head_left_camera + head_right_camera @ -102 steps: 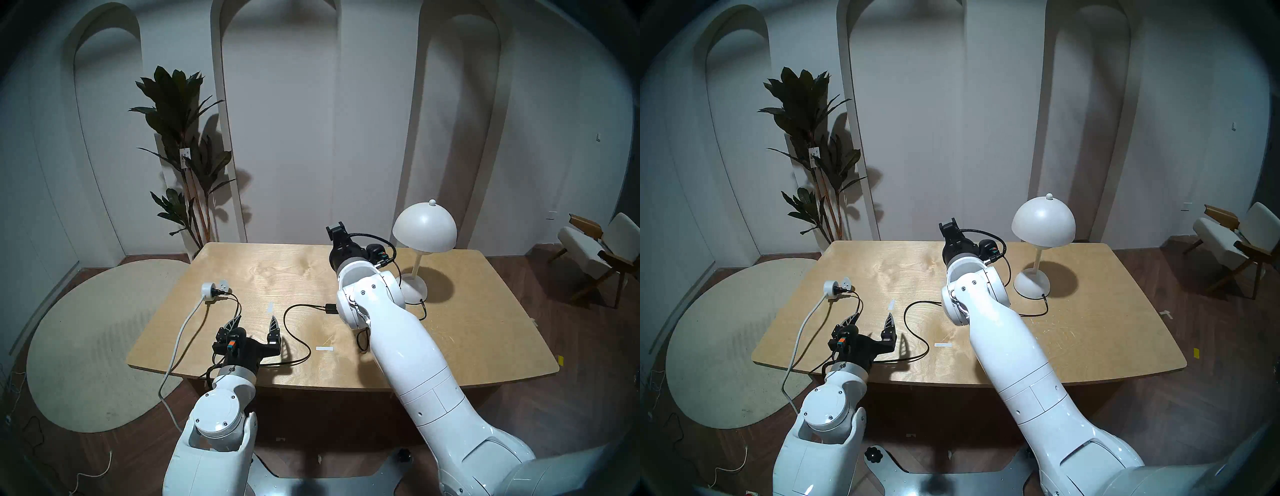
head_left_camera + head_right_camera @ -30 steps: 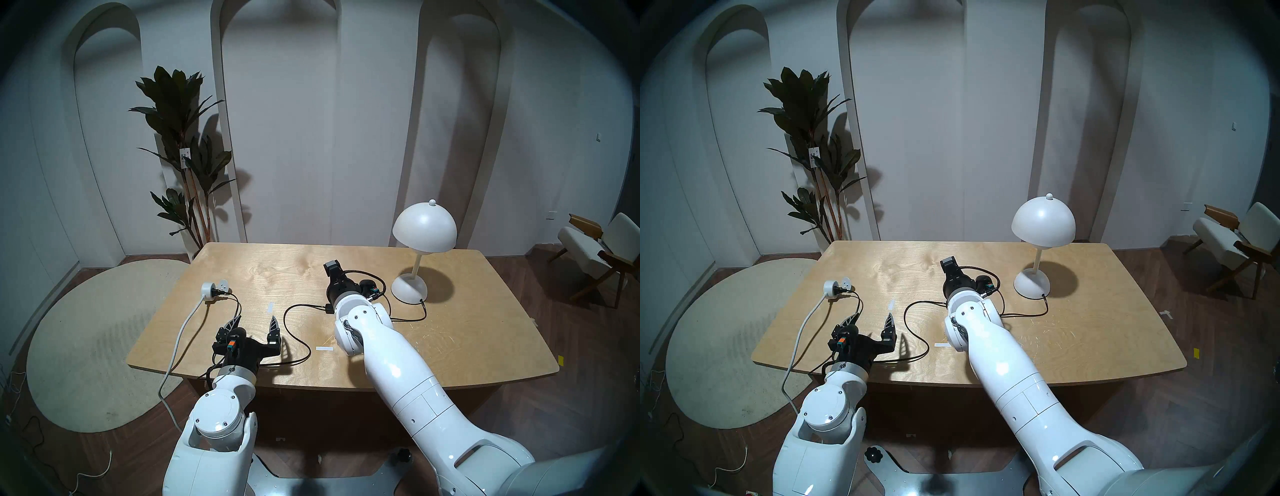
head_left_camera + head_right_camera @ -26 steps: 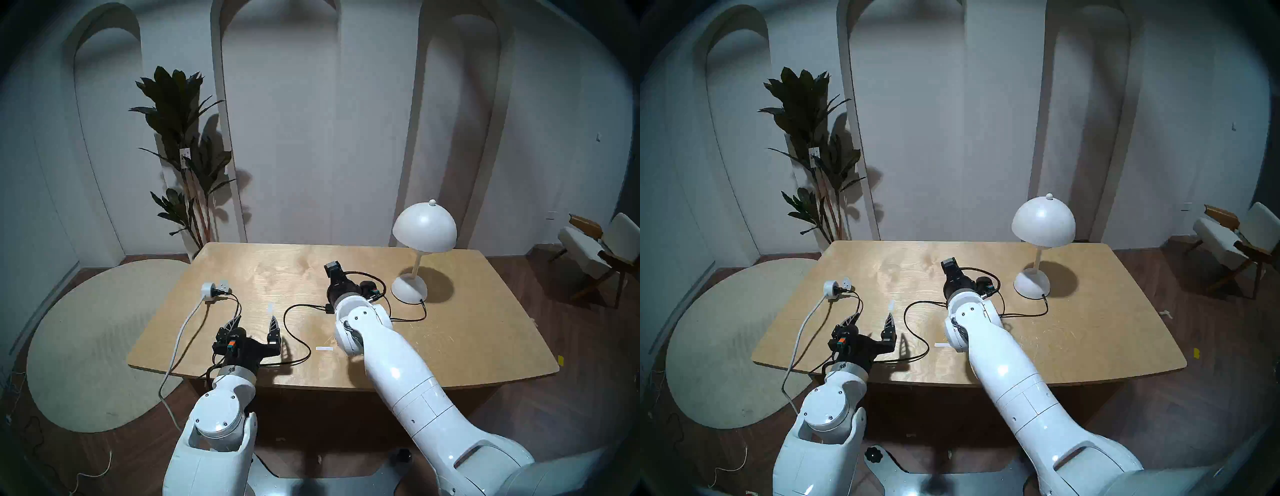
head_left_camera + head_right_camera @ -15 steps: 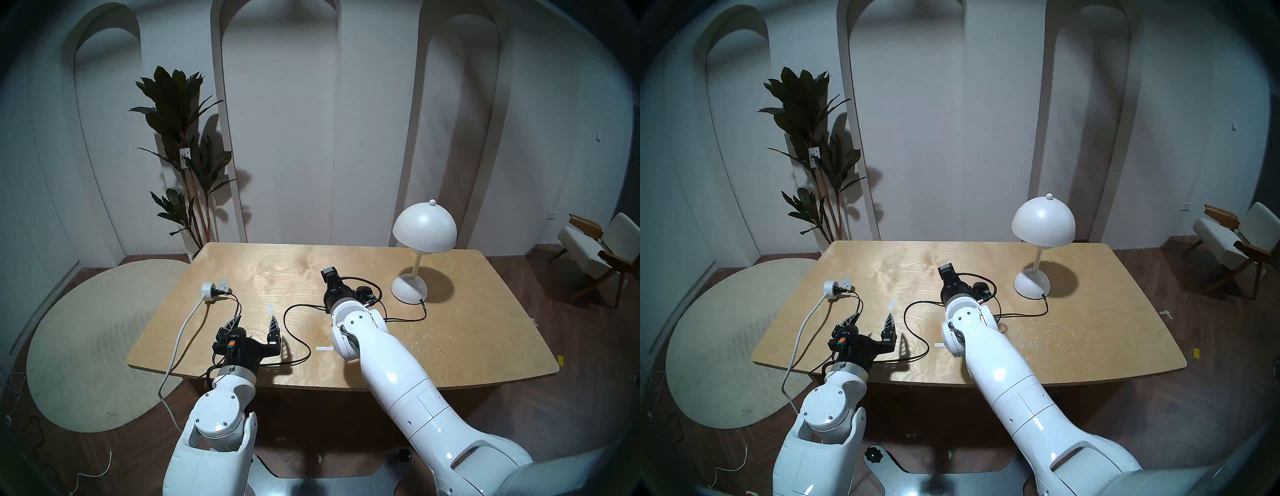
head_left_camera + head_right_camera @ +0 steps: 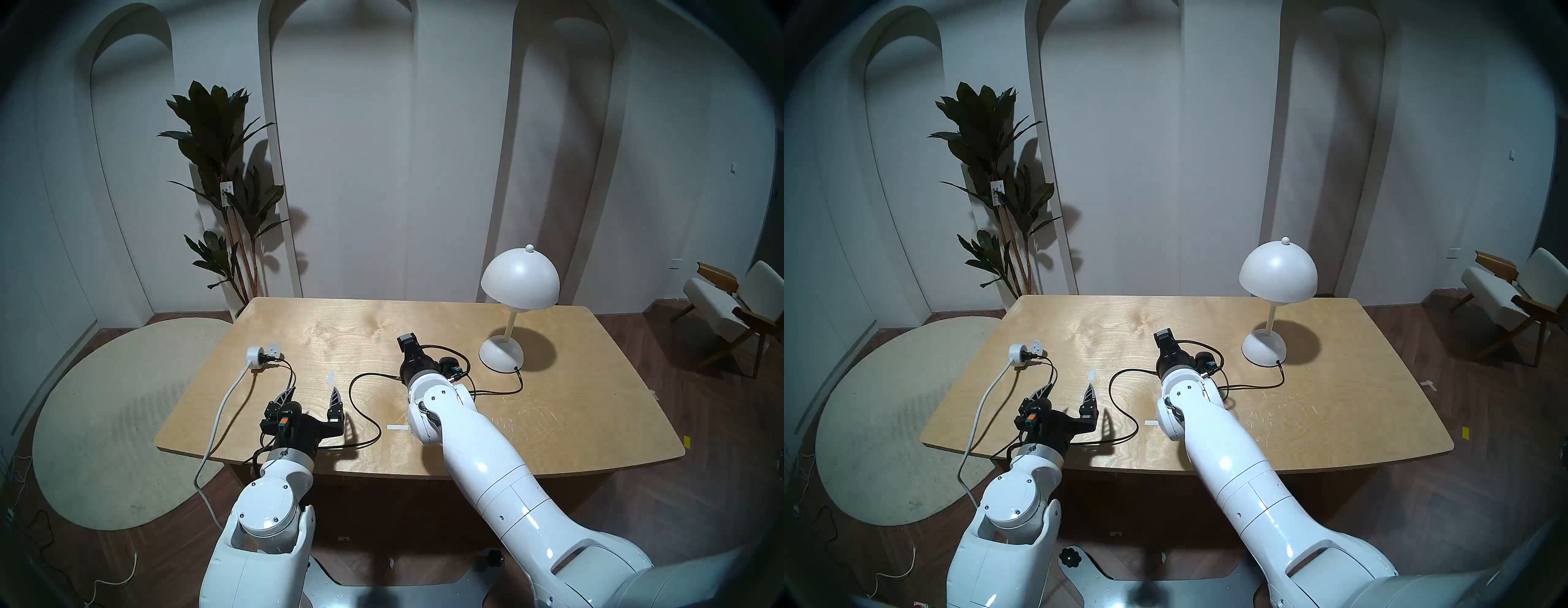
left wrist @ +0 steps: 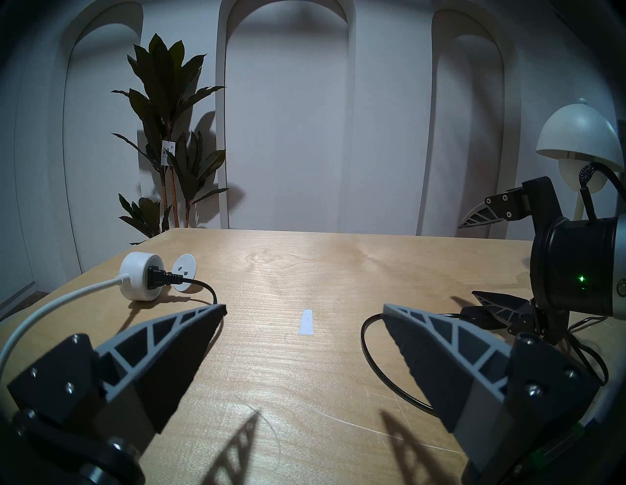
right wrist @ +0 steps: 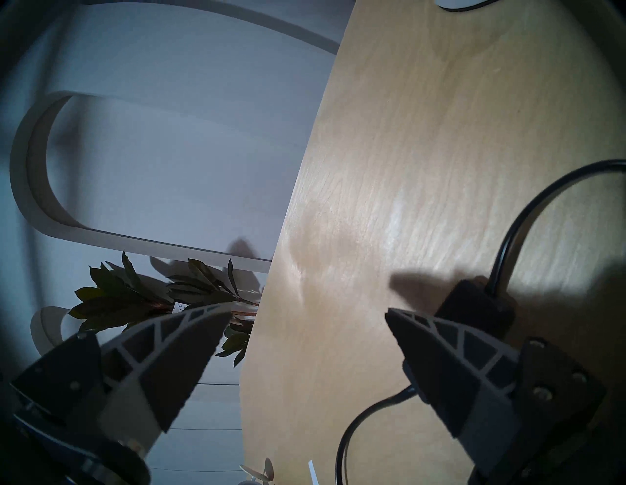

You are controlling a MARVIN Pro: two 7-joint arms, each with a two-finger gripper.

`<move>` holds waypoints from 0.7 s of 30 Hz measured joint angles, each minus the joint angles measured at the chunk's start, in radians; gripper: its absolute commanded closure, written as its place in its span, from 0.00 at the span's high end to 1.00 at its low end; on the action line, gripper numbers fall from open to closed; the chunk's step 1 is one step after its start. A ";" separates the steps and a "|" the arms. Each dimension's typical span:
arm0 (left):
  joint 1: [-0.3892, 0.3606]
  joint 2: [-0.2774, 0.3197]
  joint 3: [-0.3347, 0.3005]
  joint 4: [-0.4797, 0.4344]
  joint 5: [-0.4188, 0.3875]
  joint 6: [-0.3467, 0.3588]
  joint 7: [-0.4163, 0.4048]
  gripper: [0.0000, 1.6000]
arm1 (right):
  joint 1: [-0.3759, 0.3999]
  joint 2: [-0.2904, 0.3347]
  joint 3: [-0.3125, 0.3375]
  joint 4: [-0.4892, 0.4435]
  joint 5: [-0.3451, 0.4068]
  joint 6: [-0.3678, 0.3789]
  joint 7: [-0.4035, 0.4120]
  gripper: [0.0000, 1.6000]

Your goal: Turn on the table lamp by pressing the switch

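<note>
The white table lamp [image 5: 519, 278] stands unlit at the table's back right, and a thin black cord [image 5: 498, 390] runs from its base. The black switch [image 7: 474, 306] lies on the table mid-cord; my right wrist hides it in both head views. My right gripper [image 5: 402, 356] is open and turned on its side. Its lower finger [image 7: 450, 359] lies over the switch, and I cannot tell whether it touches. The upper finger [image 6: 482, 215] is in the air. My left gripper [image 5: 313, 392] is open and empty near the front left edge.
A round white socket adapter [image 5: 256, 354] with a thick pale cable sits at the table's left, with the cord's plug in it. The cord loops [image 5: 360, 414] between my two grippers. Two white tape marks [image 5: 397, 427] lie on the wooden table [image 5: 339, 322]. A plant [image 5: 220, 170] and a chair [image 5: 729, 305] stand beyond it.
My right gripper came down from high beside the lamp to low over the switch. In the last half second it shifted slightly right. The lamp stays unlit and the left arm is still.
</note>
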 measured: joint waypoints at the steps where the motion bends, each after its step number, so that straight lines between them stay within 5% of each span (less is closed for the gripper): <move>1: 0.000 0.000 0.000 0.000 0.000 0.000 0.000 1.00 | -0.001 0.001 0.002 0.000 0.002 0.000 0.001 1.00; 21: 0.000 0.000 0.000 0.000 0.000 0.000 0.000 1.00 | 0.022 -0.023 0.078 0.064 0.108 0.024 0.019 1.00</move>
